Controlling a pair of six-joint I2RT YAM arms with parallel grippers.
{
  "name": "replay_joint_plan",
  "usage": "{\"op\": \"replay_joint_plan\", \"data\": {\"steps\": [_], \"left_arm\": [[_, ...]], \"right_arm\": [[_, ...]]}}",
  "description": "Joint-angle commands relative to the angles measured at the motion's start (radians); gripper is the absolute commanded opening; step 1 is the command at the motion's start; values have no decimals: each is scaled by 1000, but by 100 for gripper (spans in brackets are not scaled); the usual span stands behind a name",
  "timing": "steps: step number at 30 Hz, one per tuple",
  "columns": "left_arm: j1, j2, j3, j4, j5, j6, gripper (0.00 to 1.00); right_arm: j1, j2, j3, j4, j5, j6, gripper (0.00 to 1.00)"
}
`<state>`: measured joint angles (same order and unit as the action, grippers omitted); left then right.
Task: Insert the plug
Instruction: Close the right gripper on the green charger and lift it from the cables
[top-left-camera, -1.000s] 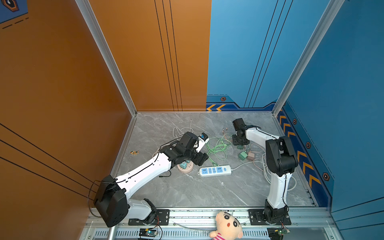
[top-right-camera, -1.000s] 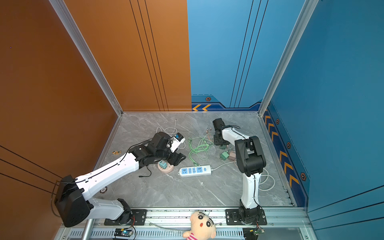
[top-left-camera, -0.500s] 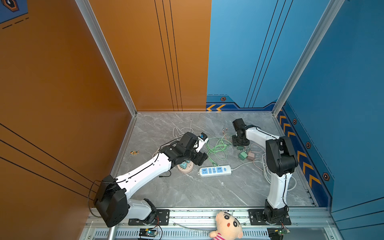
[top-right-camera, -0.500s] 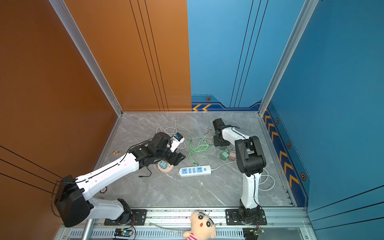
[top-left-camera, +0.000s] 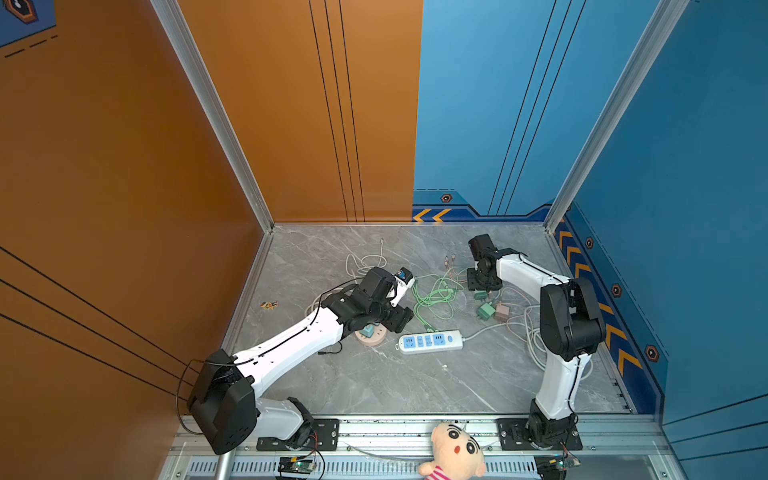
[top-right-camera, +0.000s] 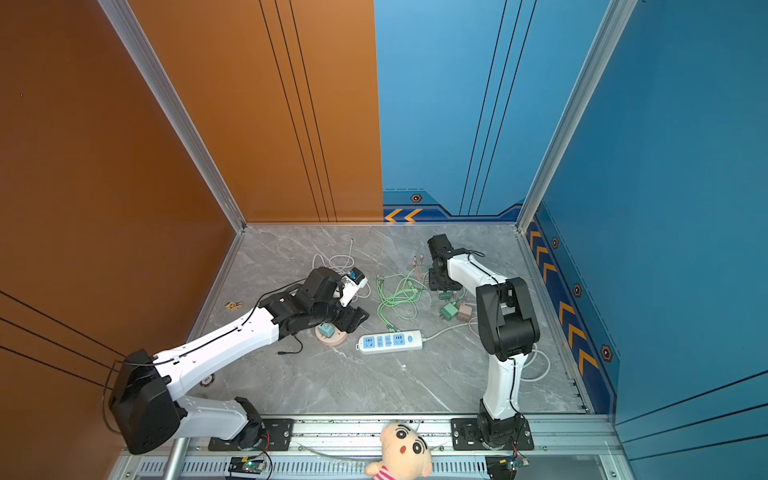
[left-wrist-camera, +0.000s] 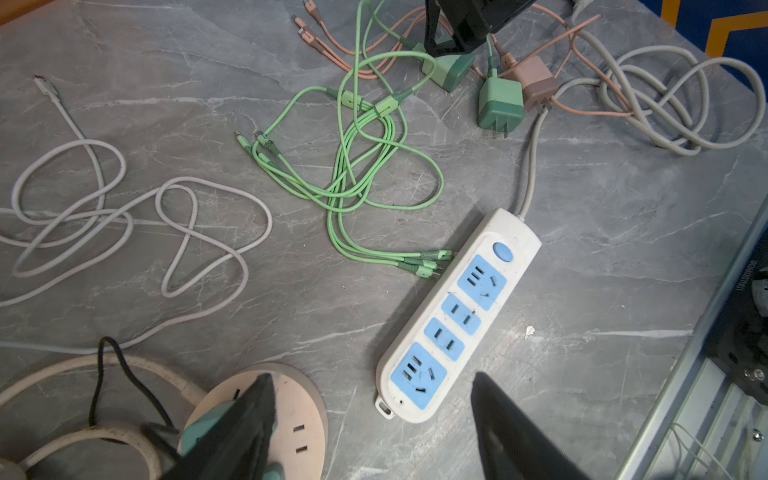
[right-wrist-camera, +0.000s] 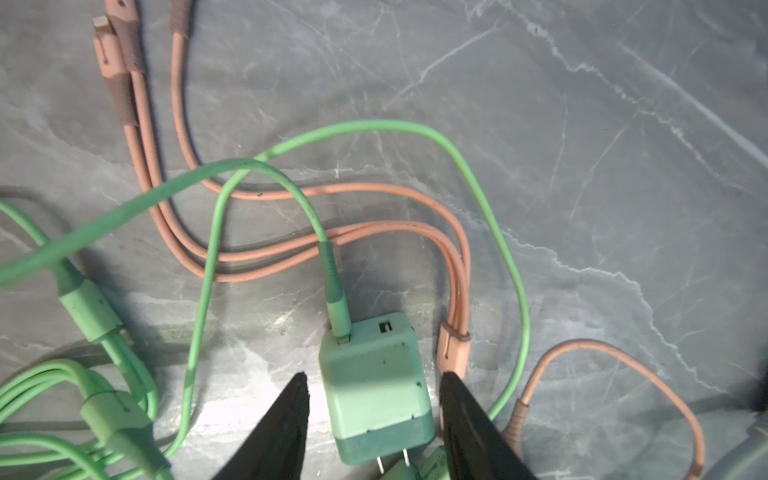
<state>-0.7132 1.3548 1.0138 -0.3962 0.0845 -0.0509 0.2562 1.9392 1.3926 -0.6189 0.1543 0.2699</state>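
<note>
A white power strip with blue sockets lies mid-table. My right gripper stands open low over a green plug, one finger on each side with a gap, prongs toward the wrist. A second green plug and a pink-brown plug lie beside it. My left gripper is open over a round pink socket that holds a teal plug; it grips nothing.
A tangle of green cable lies between the arms. White cable loops at the far left, pink cables run near the right gripper. The strip's grey cord coils at the right. A plush doll sits on the front rail.
The right gripper's jaws have widened a little around the green plug. The right arm has moved up and sideways a little; the left has barely moved.
</note>
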Motion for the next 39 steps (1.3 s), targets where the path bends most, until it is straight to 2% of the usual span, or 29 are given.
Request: {"op": "replay_joint_plan", "data": {"steps": [1, 15, 20, 25, 30, 35, 39], "left_arm": [[12, -5, -16, 5, -26, -7, 75], [18, -15, -18, 5, -43, -6, 75], [21, -18, -27, 5, -49, -9, 74], [23, -16, -28, 5, -48, -19, 74], [24, -11, -26, 6, -34, -29, 74], [23, -3, -24, 15, -12, -50, 74], [29, -18, -26, 27, 9, -81, 73]], "right_arm": [[3, 1, -15, -35, -4, 27, 53], [10, 78, 21, -35, -33, 49, 51], [10, 88, 19, -35, -29, 49, 43], [11, 89, 19, -33, -16, 51, 22], [11, 31, 11, -31, -23, 54, 17], [12, -85, -22, 17, -101, 58, 16], [15, -195, -89, 121, -162, 52, 14]]}}
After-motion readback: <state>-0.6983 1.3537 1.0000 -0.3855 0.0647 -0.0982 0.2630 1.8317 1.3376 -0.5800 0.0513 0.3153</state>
